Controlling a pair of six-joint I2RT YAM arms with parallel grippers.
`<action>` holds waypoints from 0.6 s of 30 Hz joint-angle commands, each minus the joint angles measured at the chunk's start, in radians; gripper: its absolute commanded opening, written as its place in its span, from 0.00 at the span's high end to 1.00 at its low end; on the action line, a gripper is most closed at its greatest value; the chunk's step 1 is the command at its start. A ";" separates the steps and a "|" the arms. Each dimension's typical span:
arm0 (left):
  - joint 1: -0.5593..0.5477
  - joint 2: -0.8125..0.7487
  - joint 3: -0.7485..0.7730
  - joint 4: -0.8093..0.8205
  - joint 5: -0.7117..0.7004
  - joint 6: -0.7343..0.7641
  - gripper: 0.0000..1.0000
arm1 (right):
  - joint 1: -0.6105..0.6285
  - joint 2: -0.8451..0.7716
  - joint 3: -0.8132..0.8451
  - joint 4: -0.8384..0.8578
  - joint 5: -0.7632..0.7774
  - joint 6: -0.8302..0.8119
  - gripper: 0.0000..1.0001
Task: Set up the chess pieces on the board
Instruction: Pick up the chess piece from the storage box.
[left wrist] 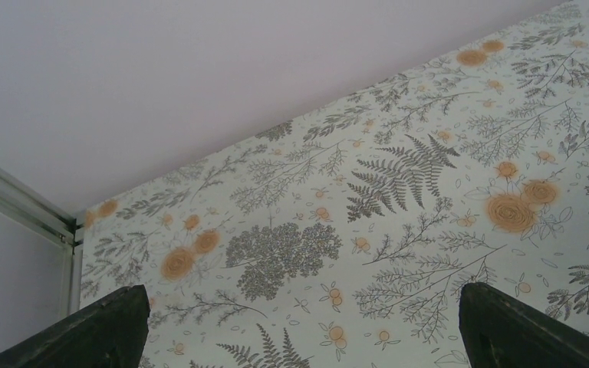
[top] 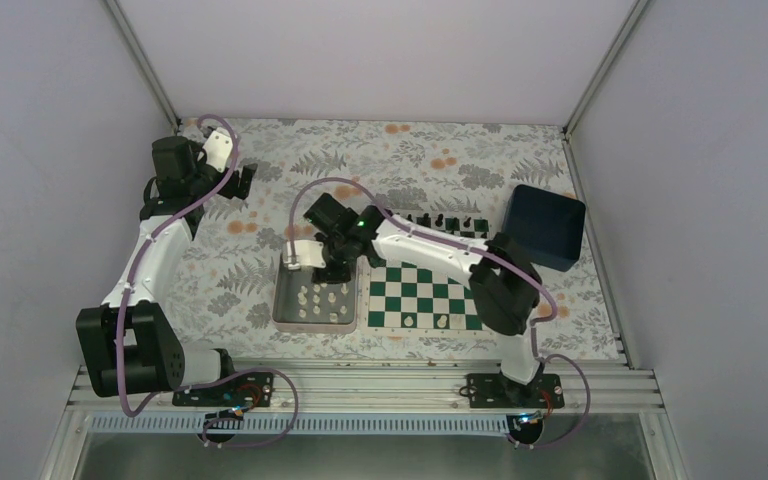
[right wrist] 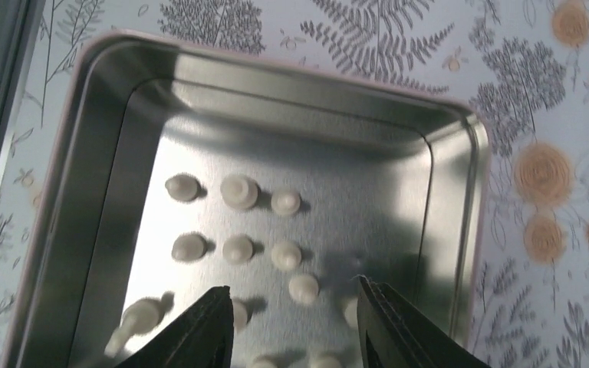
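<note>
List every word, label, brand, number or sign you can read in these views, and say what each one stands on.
None: no text can be read in any view.
The board, the metal tray, the dark blue box and the flowered table cover show no words, labels or numbers.

Pale lilac-white walls (top: 360, 50) stand on three sides, joined by slim metal corner posts (top: 145, 65). A cloth (top: 460, 165) printed with grey ferns and orange blooms covers the table (top: 260, 345). A ribbed aluminium rail (top: 360, 385) runs along the near edge
</note>
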 commanded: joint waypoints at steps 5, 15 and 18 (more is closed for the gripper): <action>0.004 -0.018 0.010 0.010 0.024 -0.009 0.00 | 0.073 0.131 0.124 0.023 -0.030 0.005 0.61; 0.004 -0.016 0.004 0.013 0.034 -0.006 0.00 | 0.092 0.206 0.154 0.000 -0.041 -0.008 0.66; 0.004 -0.018 0.002 0.016 0.036 -0.004 0.00 | 0.093 0.217 0.151 -0.002 -0.028 -0.010 0.67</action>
